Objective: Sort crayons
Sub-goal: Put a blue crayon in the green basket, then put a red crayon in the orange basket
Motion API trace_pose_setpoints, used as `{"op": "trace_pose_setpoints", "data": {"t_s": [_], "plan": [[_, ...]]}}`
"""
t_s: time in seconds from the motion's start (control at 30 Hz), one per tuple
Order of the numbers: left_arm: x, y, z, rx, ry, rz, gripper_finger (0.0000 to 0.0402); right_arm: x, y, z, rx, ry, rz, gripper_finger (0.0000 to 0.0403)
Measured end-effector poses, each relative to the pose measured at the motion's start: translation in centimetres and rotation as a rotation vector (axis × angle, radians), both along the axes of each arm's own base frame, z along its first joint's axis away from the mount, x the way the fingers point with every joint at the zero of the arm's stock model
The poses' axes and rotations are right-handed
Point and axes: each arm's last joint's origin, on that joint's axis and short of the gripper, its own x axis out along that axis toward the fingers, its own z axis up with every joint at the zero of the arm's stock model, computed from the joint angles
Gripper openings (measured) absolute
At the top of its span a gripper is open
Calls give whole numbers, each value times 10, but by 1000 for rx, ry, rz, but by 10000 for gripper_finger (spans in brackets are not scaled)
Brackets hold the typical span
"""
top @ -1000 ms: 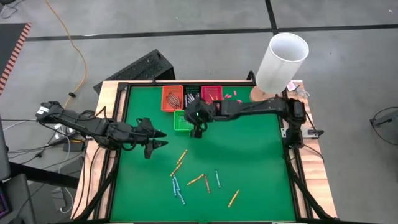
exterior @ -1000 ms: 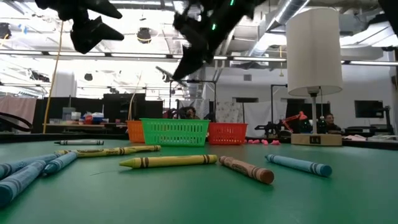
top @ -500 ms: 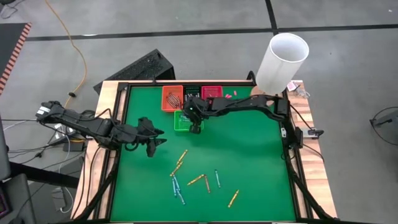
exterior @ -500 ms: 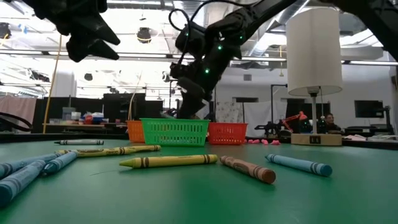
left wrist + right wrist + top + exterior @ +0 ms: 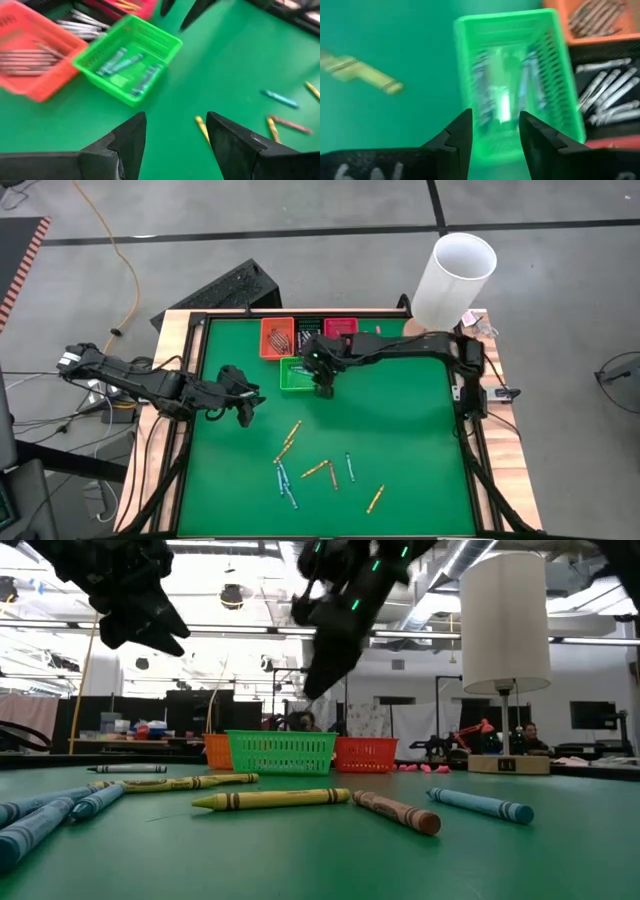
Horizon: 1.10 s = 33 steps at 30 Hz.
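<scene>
Right gripper [image 5: 322, 387]: high view, you have it over the green basket [image 5: 293, 376], fingers parted, empty.
Left gripper [image 5: 243, 412]: open, empty, near the loose crayons [image 5: 312, 470].
Low view: yellow crayon [image 5: 270, 799] lies crosswise, tip left.
Left wrist view: blue crayons [image 5: 131, 71] binned; several still loose.
Right wrist view: grey crayons [image 5: 610, 102] binned, at differing angles.
</scene>
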Motion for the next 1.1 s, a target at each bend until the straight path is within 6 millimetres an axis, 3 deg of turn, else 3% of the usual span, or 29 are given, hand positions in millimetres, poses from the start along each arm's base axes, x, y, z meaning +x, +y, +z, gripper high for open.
{"op": "trace_pose_setpoints", "data": {"t_s": [0.2, 0.4, 0.47, 0.63, 0.8, 1.1], "plan": [[14, -8, -18, -41, 134, -135, 197, -33, 47, 33, 78, 78, 12, 160], [31, -15, -31, -109, 154, -176, 197, -40, 110, 45, 155, 36, 54, 157], [35, -16, -32, -128, 139, -175, 197, -39, 132, 39, 181, 37, 8, 157], [42, -18, -34, -156, 111, -186, 197, -34, 175, 13, 331, 70, -319, 157], [43, -19, -32, -181, 87, -177, 197, -32, 216, -23, 418, 169, -433, 157], [45, -19, -30, -182, 51, -163, 197, -27, 247, -73, 462, 254, -593, 156]]}}
